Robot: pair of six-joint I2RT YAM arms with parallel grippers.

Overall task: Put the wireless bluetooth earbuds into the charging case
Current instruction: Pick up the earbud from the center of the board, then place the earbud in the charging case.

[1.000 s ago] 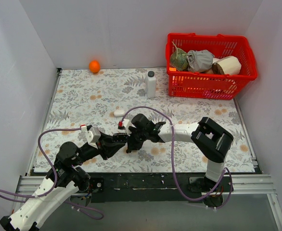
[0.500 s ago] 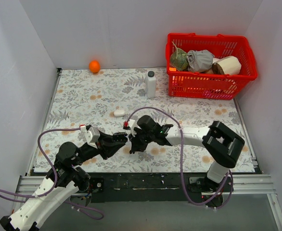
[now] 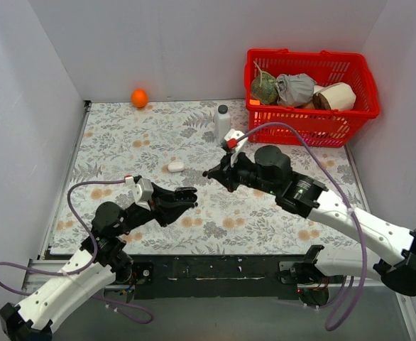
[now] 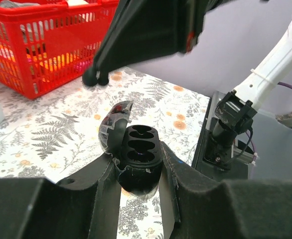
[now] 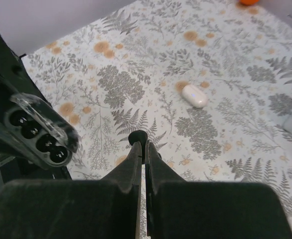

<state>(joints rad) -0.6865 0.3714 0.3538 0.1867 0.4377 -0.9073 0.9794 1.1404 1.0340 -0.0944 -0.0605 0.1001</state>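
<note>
Closed right gripper (image 5: 142, 147) tips show 1 dark lump (image 5: 138, 136), too small to identify.

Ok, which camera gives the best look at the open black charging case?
The left wrist view: the charging case sits centred, clamped in the left gripper, lid open, its wells facing the lens. The right wrist view catches it off to the left, partly hidden. The top view shows a small dark shape at the arm's tip.
</note>
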